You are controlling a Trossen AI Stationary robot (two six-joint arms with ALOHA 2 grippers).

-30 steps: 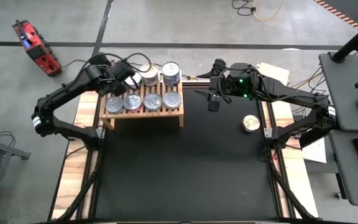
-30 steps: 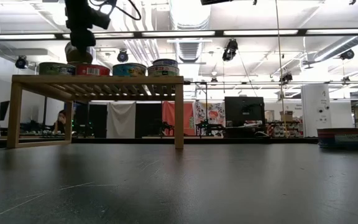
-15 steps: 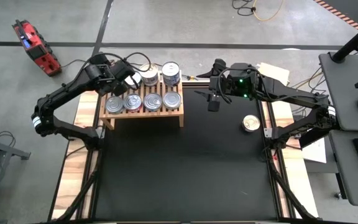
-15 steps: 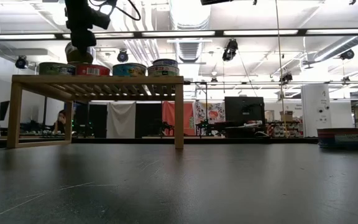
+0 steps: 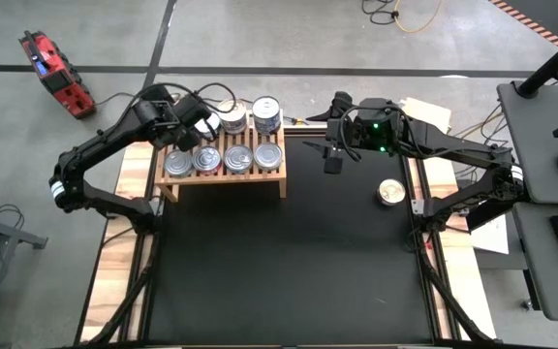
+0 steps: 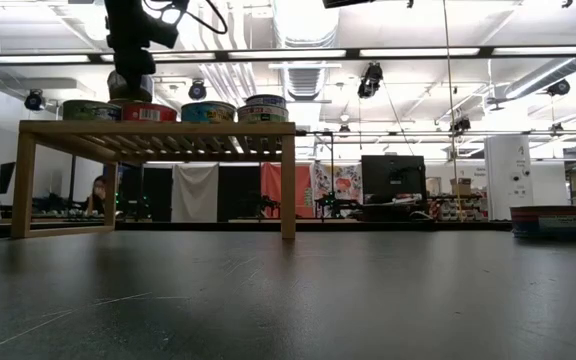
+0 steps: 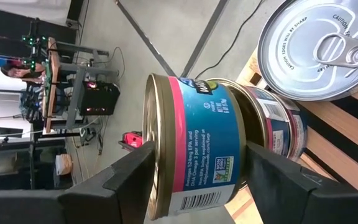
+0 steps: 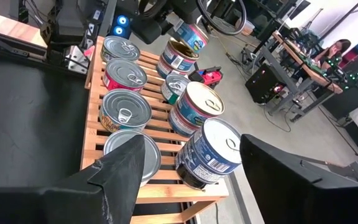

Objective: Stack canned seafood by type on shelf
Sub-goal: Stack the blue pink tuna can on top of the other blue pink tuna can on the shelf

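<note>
**A:** Wood first: the shelf (image 5: 221, 178) is sitting at the far left of the black mat (image 5: 289, 262), with tins lined up on its slats. Where is the working arm?

**B:** The left gripper (image 5: 194, 131) is hanging over the shelf's far-left corner. Its fingers are pressing on both ends of a blue-and-pink can (image 7: 197, 143), so it is holding that one.

**A:** Why there?

**B:** That can is being held above a lower can (image 7: 272, 124) with a similar label. I am reading this as like going on like. The grip across the top and bottom faces is keeping the can tilted on its side.

**A:** And the rest of the tins?

**B:** A near row (image 5: 225, 158) of four is lying lid-up, one layer deep. A far-right stack (image 5: 266, 111) is standing tall at the other end from the working corner. Sorting by type looks well along.

**A:** The other arm?

**B:** The right gripper (image 5: 332, 160) is hovering above bare mat just right of the shelf. Its fingers are spread wide with nothing between them. It is probably waiting clear of the left arm's work.

**A:** Anything left over?

**B:** A lone can (image 5: 389, 192) is sitting near the right edge, well apart from the shelf. It is likely the right arm's next pick.
</note>
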